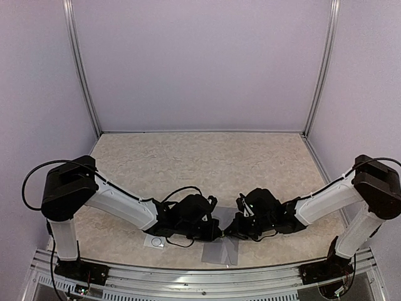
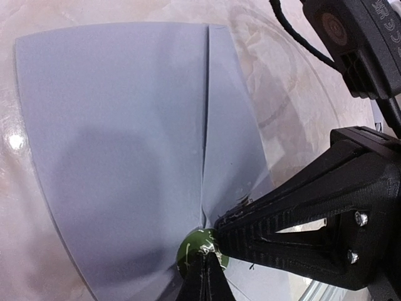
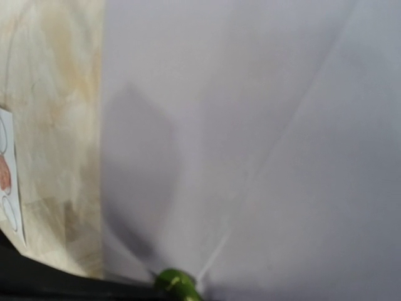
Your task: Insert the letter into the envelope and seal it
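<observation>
The grey envelope (image 1: 220, 252) lies flat at the table's front edge and fills the left wrist view (image 2: 125, 138) and the right wrist view (image 3: 250, 125). Its flap is folded down, and a round green sticker (image 2: 193, 248) sits at the flap's tip; the sticker also shows in the right wrist view (image 3: 177, 285). My left gripper (image 2: 203, 269) is shut, its tips resting on the sticker. My right gripper (image 2: 220, 231) comes in from the right with its fingers converged, its tip touching the sticker too. The two grippers meet above the envelope (image 1: 223, 233). The letter is not in view.
A small white sticker card (image 1: 155, 241) lies left of the envelope, under the left arm; its edge also shows in the right wrist view (image 3: 7, 182). The metal frame rail (image 1: 207, 276) runs just in front of the envelope. Purple walls enclose the beige table (image 1: 200, 163).
</observation>
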Action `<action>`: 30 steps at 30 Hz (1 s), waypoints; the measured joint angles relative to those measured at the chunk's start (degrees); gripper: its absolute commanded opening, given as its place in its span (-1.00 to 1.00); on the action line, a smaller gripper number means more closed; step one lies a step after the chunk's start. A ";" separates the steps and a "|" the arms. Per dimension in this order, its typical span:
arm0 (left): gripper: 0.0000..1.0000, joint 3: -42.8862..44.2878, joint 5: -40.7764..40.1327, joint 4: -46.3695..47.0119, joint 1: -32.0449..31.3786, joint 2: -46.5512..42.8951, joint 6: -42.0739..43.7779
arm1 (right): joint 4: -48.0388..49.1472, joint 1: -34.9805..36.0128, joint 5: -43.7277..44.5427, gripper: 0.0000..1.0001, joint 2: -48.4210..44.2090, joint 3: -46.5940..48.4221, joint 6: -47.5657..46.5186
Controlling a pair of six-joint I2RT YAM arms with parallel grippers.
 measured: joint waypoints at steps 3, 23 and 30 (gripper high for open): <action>-1.00 -0.24 0.00 0.31 0.00 -0.09 -0.09 | -0.11 0.07 0.04 -1.00 0.00 0.04 0.00; -1.00 -0.55 -0.07 0.83 -0.02 -0.11 -0.90 | -4.07 0.50 0.09 -1.00 -2.62 2.64 -3.28; -1.00 -0.55 -0.15 0.66 -0.02 -0.20 -0.90 | -2.19 0.50 -0.63 -1.00 1.20 2.67 -2.99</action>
